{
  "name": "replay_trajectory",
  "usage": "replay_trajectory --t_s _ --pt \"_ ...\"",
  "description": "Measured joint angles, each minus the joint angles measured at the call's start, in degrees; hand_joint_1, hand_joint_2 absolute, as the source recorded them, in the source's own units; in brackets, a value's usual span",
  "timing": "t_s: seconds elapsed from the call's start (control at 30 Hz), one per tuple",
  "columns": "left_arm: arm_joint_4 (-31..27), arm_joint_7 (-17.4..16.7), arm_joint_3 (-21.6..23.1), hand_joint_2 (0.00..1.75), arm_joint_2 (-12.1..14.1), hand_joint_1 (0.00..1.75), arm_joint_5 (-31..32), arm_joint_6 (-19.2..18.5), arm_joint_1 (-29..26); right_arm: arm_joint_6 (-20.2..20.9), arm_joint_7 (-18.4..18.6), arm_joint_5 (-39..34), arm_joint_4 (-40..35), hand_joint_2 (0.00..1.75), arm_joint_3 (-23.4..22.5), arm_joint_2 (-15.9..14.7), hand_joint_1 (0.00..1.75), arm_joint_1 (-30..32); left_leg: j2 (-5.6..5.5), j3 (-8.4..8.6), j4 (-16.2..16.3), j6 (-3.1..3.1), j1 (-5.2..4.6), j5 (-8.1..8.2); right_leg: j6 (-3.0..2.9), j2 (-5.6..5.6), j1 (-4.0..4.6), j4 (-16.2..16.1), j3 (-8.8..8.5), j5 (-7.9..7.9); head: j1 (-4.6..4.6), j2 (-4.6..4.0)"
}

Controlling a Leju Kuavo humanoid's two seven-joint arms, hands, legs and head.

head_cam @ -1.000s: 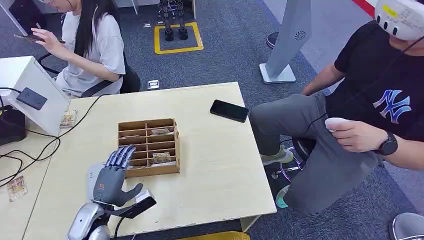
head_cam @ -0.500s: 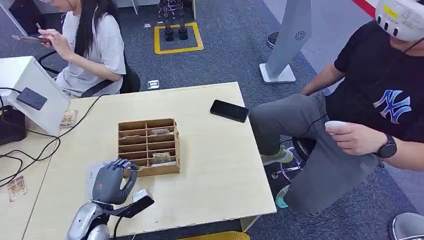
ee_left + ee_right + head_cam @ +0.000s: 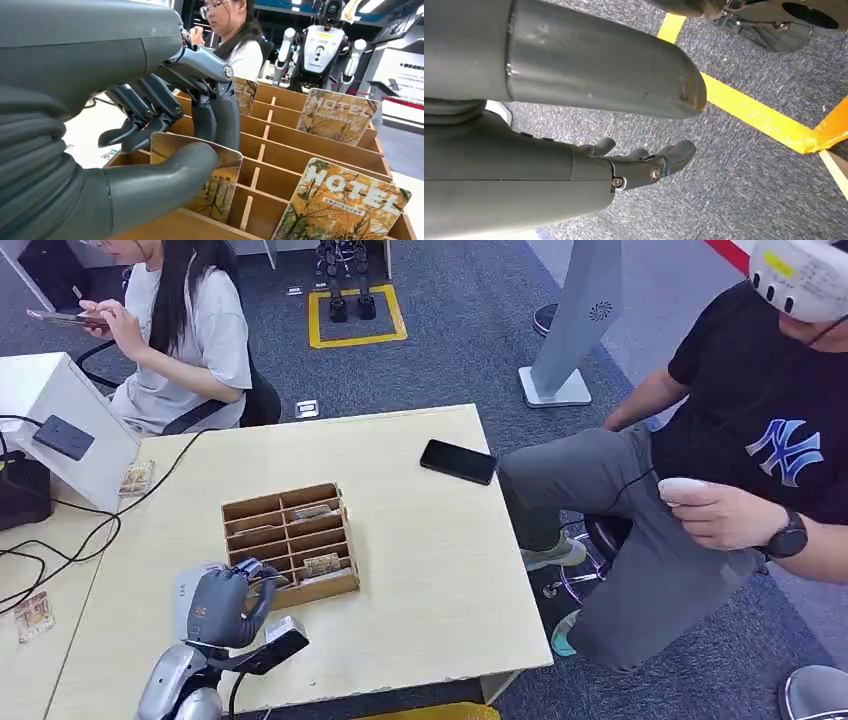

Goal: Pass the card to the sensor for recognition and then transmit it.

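In the left wrist view, the thumb and fingers (image 3: pixel 150 102) of the left hand (image 3: pixel 115 150) cover much of the hotel card (image 3: pixel 212 182) they pinch, so its print is unreadable. The lower card (image 3: pixel 345 202) is cut off by the picture's edge.

In the head view, the cards in the wooden organiser (image 3: pixel 290 540) are too small to read. The left hand hides the organiser's near corner. The bench (image 3: pixel 420 570) runs off the frame at the left. The seated person's (image 3: pixel 760 440) head is cut by the edge.
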State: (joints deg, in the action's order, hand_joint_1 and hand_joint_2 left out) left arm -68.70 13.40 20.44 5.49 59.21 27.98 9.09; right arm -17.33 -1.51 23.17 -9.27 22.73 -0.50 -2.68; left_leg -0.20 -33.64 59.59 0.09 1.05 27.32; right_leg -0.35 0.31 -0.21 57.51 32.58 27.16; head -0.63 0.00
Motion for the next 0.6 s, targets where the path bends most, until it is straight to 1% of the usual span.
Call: replay_trajectory --t_s 0.27,0.6 --pt "0.2 0.7 -0.2 1.75 -0.3 1.75 -0.9 -0.1 0.0 0.0 0.0 0.0 0.0 0.00 0.0 0.0 0.00 0.0 0.00 -0.01 0.0 0.00 0.00 0.00 0.00 0.00 0.00 0.0 0.00 0.00 0.00 0.00" --pt "0.5 0.8 -0.3 1.75 -0.3 1.75 -0.9 -0.1 0.0 0.0 0.0 0.0 0.0 0.00 0.0 0.0 0.00 0.0 0.00 0.00 0.0 0.00 0.00 0.00 0.00 0.00 0.00 0.0 0.00 0.00 0.00 0.00"
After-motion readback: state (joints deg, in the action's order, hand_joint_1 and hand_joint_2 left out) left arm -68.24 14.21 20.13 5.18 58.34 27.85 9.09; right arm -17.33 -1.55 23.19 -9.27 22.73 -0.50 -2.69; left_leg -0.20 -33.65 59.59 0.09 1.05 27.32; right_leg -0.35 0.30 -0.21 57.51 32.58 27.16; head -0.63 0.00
